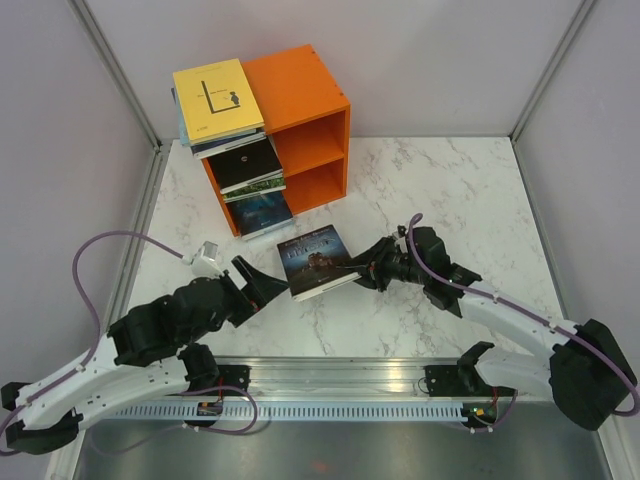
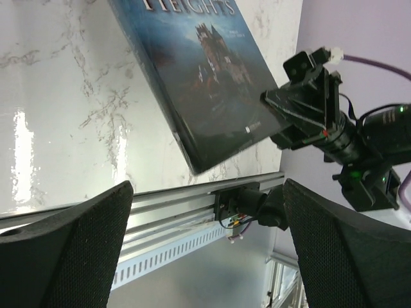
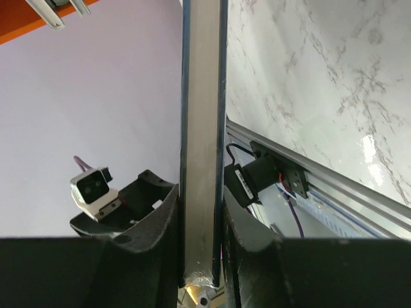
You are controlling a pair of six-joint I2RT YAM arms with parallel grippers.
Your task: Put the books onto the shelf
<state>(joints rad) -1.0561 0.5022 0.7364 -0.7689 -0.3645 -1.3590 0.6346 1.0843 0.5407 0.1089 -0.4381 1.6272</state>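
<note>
The dark-blue castle-cover paperback (image 1: pixel 318 258) is clenched at its right edge by the right gripper (image 1: pixel 368 268). The left gripper (image 1: pixel 262 285) gapes just off its left edge (not touching), with the orange wooden box shelf (image 1: pixel 300 80) beyond both.

orange shelf (image 1: pixel 300 85), dark-blue book (image 1: pixel 318 258), grey-veined marble table (image 1: pixel 450 200)
</note>
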